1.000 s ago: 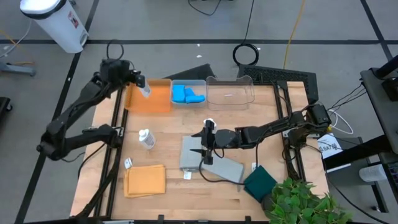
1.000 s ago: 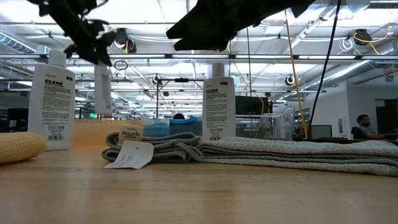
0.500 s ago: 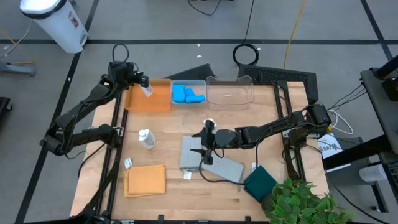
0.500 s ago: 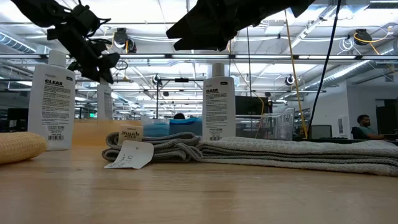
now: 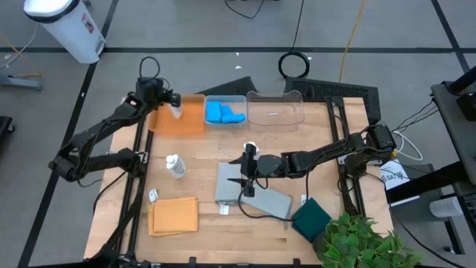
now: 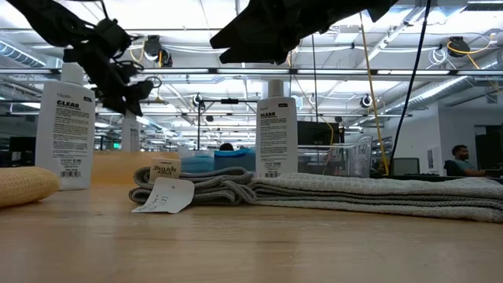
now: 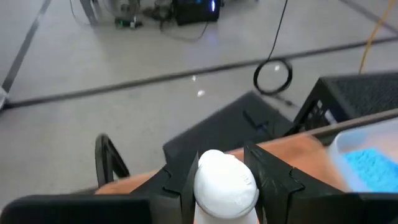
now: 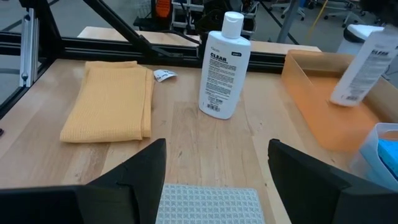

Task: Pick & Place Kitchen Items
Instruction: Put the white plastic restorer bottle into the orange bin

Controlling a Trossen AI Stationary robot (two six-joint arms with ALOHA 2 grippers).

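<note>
Gripping 1 white bottle [image 5: 176, 110] by its cap over the orange tray [image 5: 190, 123], the left gripper [image 5: 169, 100] risks tipping it on release; right gripper [image 5: 250, 173] hangs wide, empty.

The word "CLEAR" stands in dark capitals on the label of a white bottle [image 8: 222, 68] standing on the tabletop, and again on the bottle [image 8: 362, 65] in the orange tray [image 8: 323, 118]. Two bottles [image 6: 67, 130] [image 6: 277, 135] in the low view also read "CLEAR". Their smaller print and the cloth's paper tag [image 6: 163, 196] cannot be read.
</note>
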